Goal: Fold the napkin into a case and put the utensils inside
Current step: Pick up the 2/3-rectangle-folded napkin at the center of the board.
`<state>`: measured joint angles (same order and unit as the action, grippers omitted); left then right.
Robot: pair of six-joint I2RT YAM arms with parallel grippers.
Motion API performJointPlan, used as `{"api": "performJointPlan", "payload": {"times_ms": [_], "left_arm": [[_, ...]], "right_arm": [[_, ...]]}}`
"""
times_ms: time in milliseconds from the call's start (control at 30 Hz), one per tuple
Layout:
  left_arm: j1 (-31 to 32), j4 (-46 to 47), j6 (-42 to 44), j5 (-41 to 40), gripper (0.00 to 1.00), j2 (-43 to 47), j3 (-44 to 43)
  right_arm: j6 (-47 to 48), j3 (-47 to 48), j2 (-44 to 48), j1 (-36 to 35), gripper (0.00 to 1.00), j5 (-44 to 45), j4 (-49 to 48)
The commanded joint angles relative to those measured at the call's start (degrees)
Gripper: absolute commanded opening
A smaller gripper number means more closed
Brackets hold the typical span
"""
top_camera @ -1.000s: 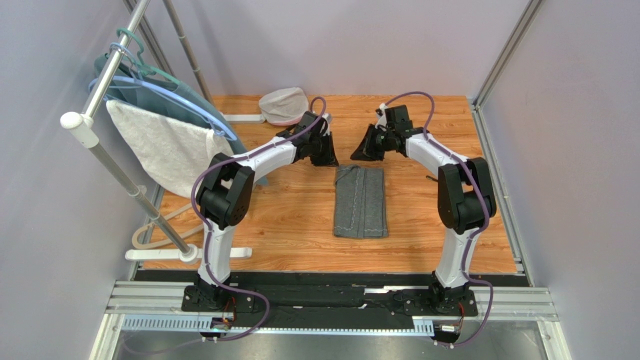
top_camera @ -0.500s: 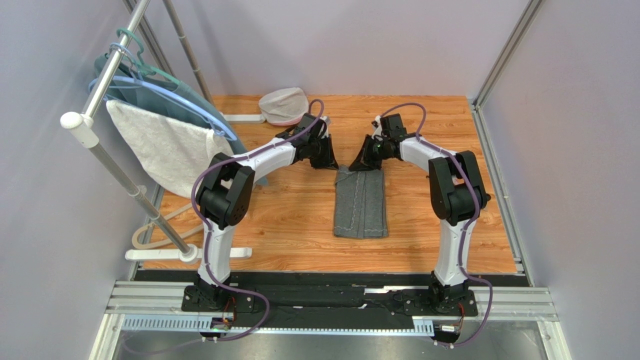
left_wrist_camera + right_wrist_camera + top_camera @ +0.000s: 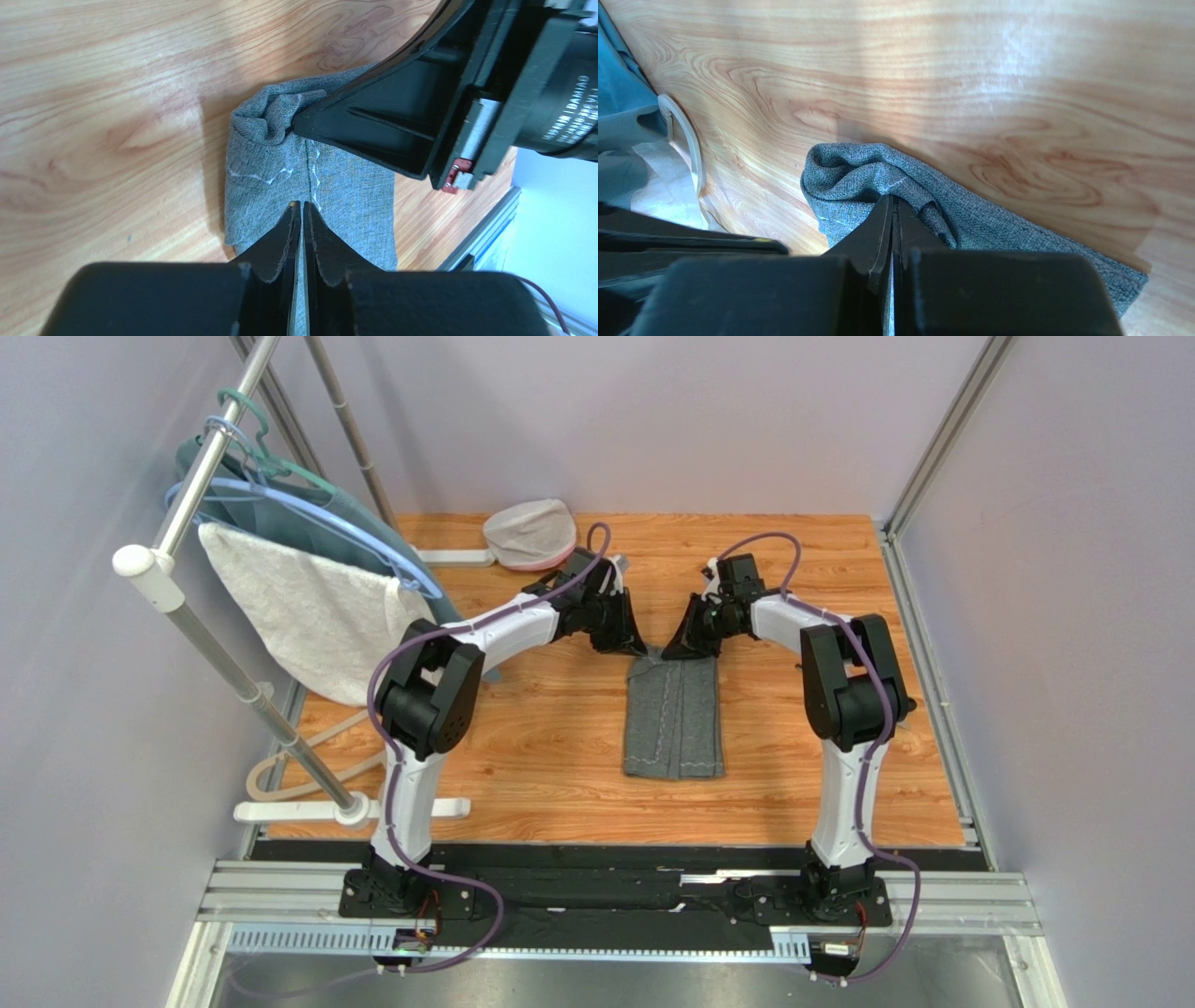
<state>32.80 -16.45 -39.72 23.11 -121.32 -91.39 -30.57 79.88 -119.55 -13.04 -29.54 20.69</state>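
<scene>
right pincer (image 3: pixel 892 199) is shut, its tips just pressing on a bunched far corner of the dark grey napkin (image 3: pixel 673 721), which lies folded into a narrow strip in the middle of the counter (image 3: pixel 786 756). left pincer (image 3: pixel 302 206) is nearly closed, tips hovering above the cloth's far end. this looks like the fold that turns the strip into a case; next, that far edge probably needs lifting at both corners and carrying nearward evenly. a second ago both pincers hung farther apart, off the far end, and the cloth lay flat.
</scene>
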Motion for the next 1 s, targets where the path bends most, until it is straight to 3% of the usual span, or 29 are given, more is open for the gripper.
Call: {"api": "performJointPlan", "payload": {"times_ms": [0,233,433,733,967], "left_arm": [[0.6,1.1,0.4,1.9,0.12,-3.8,-2.8],[0.3,-3.6,-0.4,-1.9,0.1,-10.3,-7.2],[0.1,-1.5,-1.1,-2.8,0.1,-7.4,-4.9],[0.2,-2.6,-0.1,-1.7,0.11,-6.1,-6.1],[0.9,-1.7,2.2,-3.5,0.24,4.2,-0.9]], "right_arm": [[2.3,2.4,-1.0,-0.1,0.0,1.9,-1.0],[2.4,2.5,4.2,-0.6,0.0,1.4,1.6],[0.2,0.5,7.0,-2.2,0.0,-1.6,-0.2],[2.7,1.7,-2.1,-0.9,0.0,3.0,-1.8],[3.8,5.1,-0.8,-0.5,0.0,2.5,0.6]]}}
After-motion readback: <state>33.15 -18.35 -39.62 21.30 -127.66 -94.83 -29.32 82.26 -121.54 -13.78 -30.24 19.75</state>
